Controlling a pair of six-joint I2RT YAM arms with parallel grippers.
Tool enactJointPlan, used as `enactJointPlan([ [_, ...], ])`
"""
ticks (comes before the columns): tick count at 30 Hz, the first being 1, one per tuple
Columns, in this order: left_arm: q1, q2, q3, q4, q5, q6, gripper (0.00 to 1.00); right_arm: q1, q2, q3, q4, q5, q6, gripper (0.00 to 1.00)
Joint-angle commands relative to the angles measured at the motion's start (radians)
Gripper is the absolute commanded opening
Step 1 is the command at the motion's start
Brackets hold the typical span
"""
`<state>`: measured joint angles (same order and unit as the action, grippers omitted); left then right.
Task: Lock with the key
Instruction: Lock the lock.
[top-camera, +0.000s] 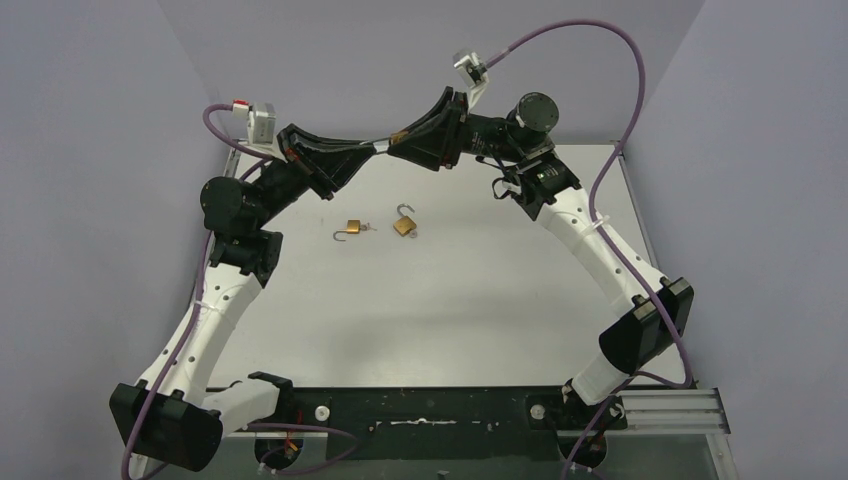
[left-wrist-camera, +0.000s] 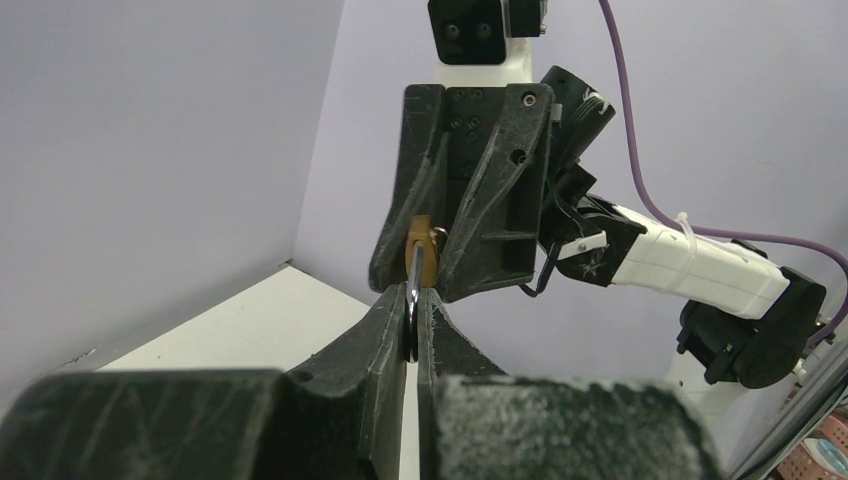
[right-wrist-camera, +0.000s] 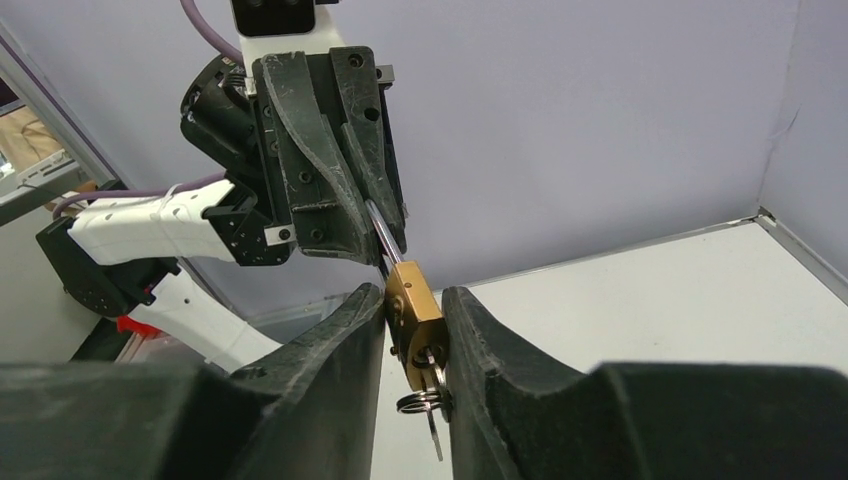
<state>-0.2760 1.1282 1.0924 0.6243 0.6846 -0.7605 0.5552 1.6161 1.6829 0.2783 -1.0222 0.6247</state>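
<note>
Scene: I am holding both arms high over the far end of the table (top-camera: 450, 300), their tips meeting in mid-air

Padlock: the brass padlock (right-wrist-camera: 410, 300) is hanging clear of the table between the two pincers, with its body on the right arm's side and its steel loop on the left arm's side

Right pincer: the right pincer (right-wrist-camera: 415, 297) is gripping the padlock by its flat sides, and its fingers are open only as wide as the body

Left pincer: the left pincer (left-wrist-camera: 412, 297) is pinching the shackle (left-wrist-camera: 411, 320), with its fingers almost together and only the thin bar between them

Key: a ring (right-wrist-camera: 420, 402) is dangling under the padlock's body, and a thin key (right-wrist-camera: 433, 437) is hanging from it; another key is sitting in the keyhole

Shackle state: I cannot tell whether it is pushed home or sprung

On the table: two spare locks (top-camera: 351, 229) are lying near the middle, a little apart, and both are showing raised loops
</note>
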Motion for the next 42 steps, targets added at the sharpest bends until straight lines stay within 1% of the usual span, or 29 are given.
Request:
enactJointPlan([
  [1,-0.002,-0.03,0.01,0.023,-0.015,0.029,0.0,-0.01,-0.054,0.036,0.04,0.0,-0.007,0.35],
  [2,-0.001,-0.03,0.01,0.023,-0.013,0.029,0.0,-0.011,-0.055,0.036,0.041,-0.001,-0.005,0.37],
  [5,-0.001,-0.029,0.01,0.023,-0.009,0.029,0.0,-0.013,-0.053,0.036,0.05,-0.002,0.003,0.38],
  [8,0.0,-0.029,0.012,0.017,-0.008,0.032,0.0,-0.017,-0.053,0.033,0.068,-0.003,0.016,0.41],
  [14,0.0,-0.026,0.016,0.011,-0.007,0.037,0.0,-0.026,-0.054,0.031,0.081,-0.006,0.03,0.38],
  [16,0.0,-0.023,0.018,0.011,-0.007,0.038,0.0,-0.03,-0.056,0.03,0.083,-0.006,0.03,0.33],
  [18,-0.001,-0.021,0.02,0.011,-0.008,0.036,0.0,-0.031,-0.055,0.03,0.084,-0.01,0.034,0.27],
  [20,0.0,-0.019,0.021,0.014,-0.008,0.036,0.0,-0.032,-0.052,0.032,0.084,-0.015,0.041,0.15],
  [22,0.0,-0.016,0.021,0.015,-0.01,0.035,0.0,-0.035,-0.05,0.032,0.084,-0.02,0.045,0.0],
  [26,0.002,-0.017,0.029,0.001,-0.002,0.033,0.0,-0.05,-0.047,0.041,0.091,-0.033,0.079,0.0],
  [27,0.005,-0.018,0.035,-0.008,0.013,0.03,0.03,-0.06,-0.042,0.047,0.099,-0.043,0.117,0.0],
  [30,0.03,-0.028,0.043,-0.01,0.06,-0.008,0.59,-0.101,-0.026,0.056,0.169,-0.105,0.237,0.0],
  [31,0.042,-0.034,0.045,-0.009,0.081,-0.021,0.9,-0.115,-0.024,0.055,0.19,-0.126,0.272,0.0],
  [32,0.057,-0.04,0.048,-0.009,0.102,-0.037,0.96,-0.127,-0.024,0.052,0.198,-0.144,0.295,0.0],
  [35,0.111,-0.05,0.066,-0.028,0.181,-0.082,0.97,-0.154,-0.047,0.034,0.163,-0.189,0.302,0.0],
  [39,0.141,-0.013,0.136,-0.063,0.363,-0.138,0.95,-0.164,-0.073,0.025,0.067,-0.244,0.265,0.0],
  [40,0.139,0.008,0.147,-0.038,0.405,-0.178,0.94,-0.162,-0.076,0.023,0.058,-0.257,0.266,0.0],
  [42,0.124,0.054,0.158,0.099,0.482,-0.308,0.86,-0.16,-0.079,0.015,0.058,-0.279,0.277,0.0],
])
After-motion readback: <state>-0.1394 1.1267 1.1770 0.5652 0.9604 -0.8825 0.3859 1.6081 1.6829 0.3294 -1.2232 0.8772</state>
